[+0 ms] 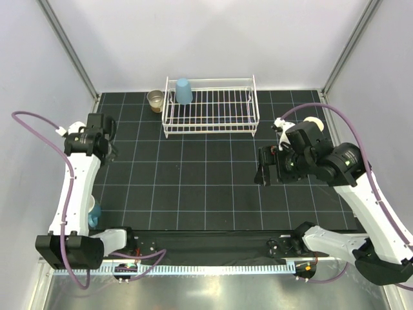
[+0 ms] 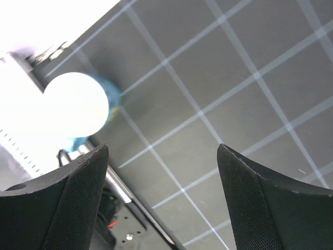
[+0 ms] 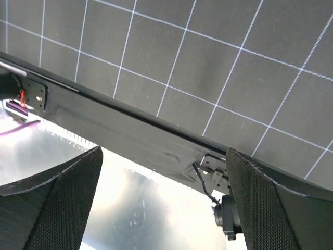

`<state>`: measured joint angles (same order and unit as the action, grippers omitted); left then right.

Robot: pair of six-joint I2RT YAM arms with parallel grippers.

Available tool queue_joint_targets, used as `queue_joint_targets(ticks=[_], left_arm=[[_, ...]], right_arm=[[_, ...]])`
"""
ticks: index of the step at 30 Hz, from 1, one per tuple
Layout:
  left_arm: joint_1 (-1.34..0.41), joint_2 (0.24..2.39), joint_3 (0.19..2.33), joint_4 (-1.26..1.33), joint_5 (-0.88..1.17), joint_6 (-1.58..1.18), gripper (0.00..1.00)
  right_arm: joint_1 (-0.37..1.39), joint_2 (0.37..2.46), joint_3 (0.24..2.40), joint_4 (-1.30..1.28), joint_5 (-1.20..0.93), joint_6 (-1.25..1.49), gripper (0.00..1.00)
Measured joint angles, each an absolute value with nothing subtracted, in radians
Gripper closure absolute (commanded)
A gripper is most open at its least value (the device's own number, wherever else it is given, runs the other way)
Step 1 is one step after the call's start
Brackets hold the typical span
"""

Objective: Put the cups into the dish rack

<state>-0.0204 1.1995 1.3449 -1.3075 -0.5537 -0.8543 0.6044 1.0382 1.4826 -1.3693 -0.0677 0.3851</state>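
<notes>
The white wire dish rack (image 1: 219,116) stands at the back centre. A light blue tumbler (image 1: 184,91) stands upside down in its left end. A tan metallic cup (image 1: 155,101) stands upright on the mat just left of the rack. A teal mug (image 1: 95,214) sits near the front left, partly hidden by my left arm; it also shows in the left wrist view (image 2: 113,97), its inside glaring white. My left gripper (image 1: 105,150) (image 2: 161,198) is open and empty above the mat. My right gripper (image 1: 263,169) (image 3: 164,203) is open and empty, right of centre.
A black gridded mat (image 1: 193,174) covers the table. A pale round thing (image 1: 315,122) sits partly hidden behind my right arm at the right. White walls close in the back and sides. The arm bases and a metal ledge lie along the near edge.
</notes>
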Motion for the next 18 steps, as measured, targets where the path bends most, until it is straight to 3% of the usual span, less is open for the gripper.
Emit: queue_joint_targets(ticks=[18], left_arm=[[0.253,1.2,1.073,-1.162,-0.459,-0.701,0.15]], right_arm=[[0.659,1.11,1.534,-1.367,-0.098,0.285,0.0]])
